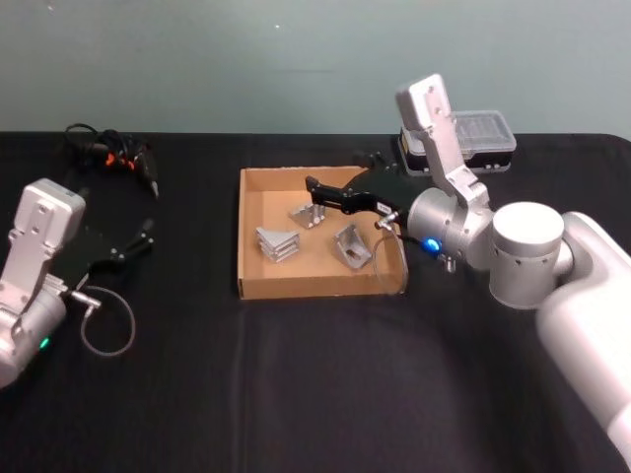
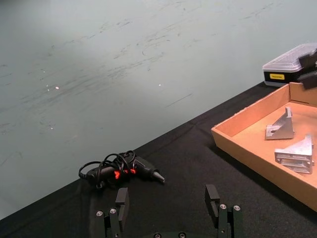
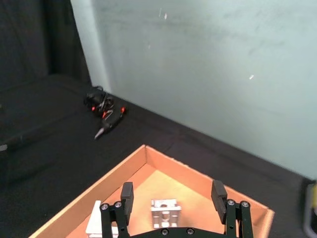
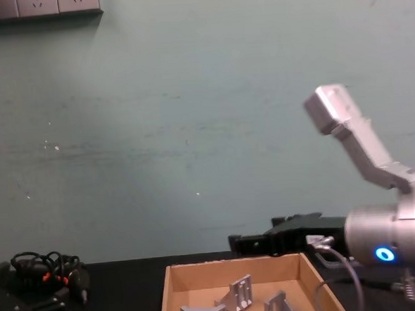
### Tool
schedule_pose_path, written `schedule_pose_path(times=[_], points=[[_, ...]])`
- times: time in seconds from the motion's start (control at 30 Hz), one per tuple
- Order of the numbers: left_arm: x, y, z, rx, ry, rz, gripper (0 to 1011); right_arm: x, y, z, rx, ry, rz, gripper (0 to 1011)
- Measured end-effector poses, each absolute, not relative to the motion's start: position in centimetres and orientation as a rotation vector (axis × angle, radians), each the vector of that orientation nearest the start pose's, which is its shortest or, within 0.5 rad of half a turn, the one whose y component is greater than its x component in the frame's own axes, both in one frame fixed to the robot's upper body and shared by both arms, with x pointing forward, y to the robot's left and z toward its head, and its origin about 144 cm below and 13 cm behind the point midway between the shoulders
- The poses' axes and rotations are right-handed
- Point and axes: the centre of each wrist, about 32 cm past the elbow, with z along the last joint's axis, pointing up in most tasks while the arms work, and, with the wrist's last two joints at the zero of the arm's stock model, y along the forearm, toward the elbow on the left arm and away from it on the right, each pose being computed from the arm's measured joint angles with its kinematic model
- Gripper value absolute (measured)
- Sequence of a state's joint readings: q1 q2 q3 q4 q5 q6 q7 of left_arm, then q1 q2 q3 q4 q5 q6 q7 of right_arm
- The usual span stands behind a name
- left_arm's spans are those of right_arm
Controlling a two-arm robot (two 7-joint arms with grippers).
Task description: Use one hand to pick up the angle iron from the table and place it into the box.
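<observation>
Silver-grey and bulky, the right arm fills the lower right of the head view, nearest the camera, and reaches up-left over the desk, a matte black surface covering most of the frame. Centre frame sits the box, a shallow brown cardboard tray. The right tool hangs over the box's upper middle; in the right wrist view its fingers stand apart with nothing between them, and one bracket lies directly below. At the left edge of the head view the left tool rests parked near the desk, its fingers likewise spread and empty in the left wrist view.

Three angle irons lie inside the box: one at centre left, one lower right, one upper middle just beside the right tool. No angle iron is visible on the bare desk. Judging from this, the placing looks done, and only pulling the arm away seems left.

Smaller things: a clear-lidded black case at upper right, a cable bundle at upper left.
</observation>
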State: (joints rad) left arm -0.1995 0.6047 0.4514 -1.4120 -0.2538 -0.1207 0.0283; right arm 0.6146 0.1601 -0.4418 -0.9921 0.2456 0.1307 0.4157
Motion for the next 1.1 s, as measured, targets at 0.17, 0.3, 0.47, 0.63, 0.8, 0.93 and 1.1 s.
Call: schedule_pose_path(times=[0.17, 0.3, 0.47, 0.63, 0.8, 0.93, 1.1], points=[[48.9, 31.0, 114.0, 0.305, -0.285, 1.248, 1012, 58.0, -20.3, 118.9, -0.173, -0.04, -0.931, 1002], [48.9, 31.0, 114.0, 0.305, -0.285, 1.248, 1011, 54.9, -22.0, 118.9, -0.147, -0.114, -0.964, 1002], [48.9, 31.0, 114.0, 0.305, -0.285, 1.248, 1011, 51.7, -23.9, 118.3, -0.13, -0.166, -0.991, 1002], [48.9, 31.0, 114.0, 0.305, -0.285, 1.248, 1011, 49.6, -25.2, 117.6, -0.135, -0.185, -1.01, 1002], [48.9, 31.0, 114.0, 0.305, -0.285, 1.248, 1011, 48.1, -26.3, 116.7, -0.143, -0.188, -1.037, 1002], [48.9, 31.0, 114.0, 0.304, -0.285, 1.248, 1011, 47.1, -27.2, 115.8, -0.153, -0.187, -1.073, 1002], [48.9, 31.0, 114.0, 0.305, -0.285, 1.248, 1011, 46.6, -28.2, 114.6, -0.17, -0.191, -1.105, 1002]])
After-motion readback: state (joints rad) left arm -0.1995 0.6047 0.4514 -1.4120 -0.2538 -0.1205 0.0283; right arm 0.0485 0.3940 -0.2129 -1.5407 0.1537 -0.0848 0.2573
